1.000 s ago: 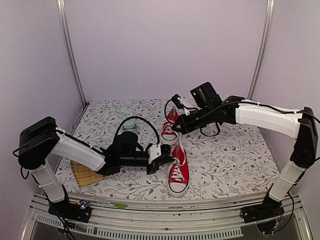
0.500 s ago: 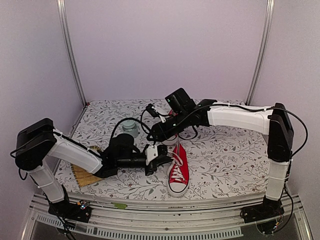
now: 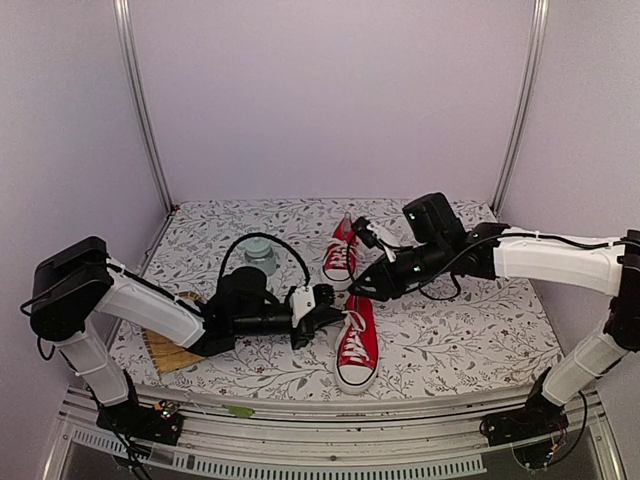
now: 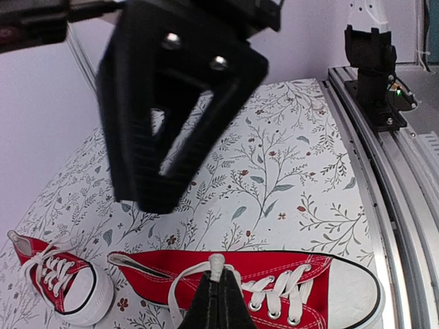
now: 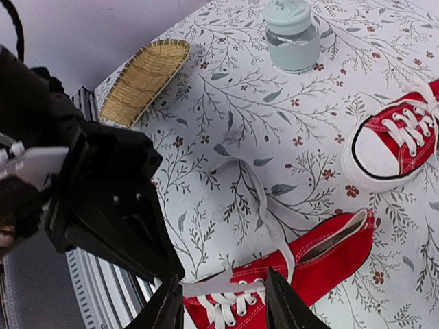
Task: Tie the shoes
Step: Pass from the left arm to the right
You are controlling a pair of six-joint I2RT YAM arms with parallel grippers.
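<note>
The near shoe [image 3: 357, 348] is parked mid-worktop by the front edge, its lace [image 4: 215, 263] pinched tight by the left gripper [image 3: 333, 318]. The right gripper [image 3: 357, 290] is partly open just above it. The other shoe [image 3: 340, 258] is set further back.

matt red canvas shoes [image 3: 360, 325] with smooth white rubber toe caps [image 3: 354, 377].

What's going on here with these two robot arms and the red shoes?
The arms are partway through tying laces on a floral table. The left gripper is shut on a white lace of the near shoe, pinching it just above the eyelets. The right gripper hovers open over the same shoe, straddling its laces. The far shoe lies behind with no gripper on it. No bow shows on the near shoe yet.
</note>
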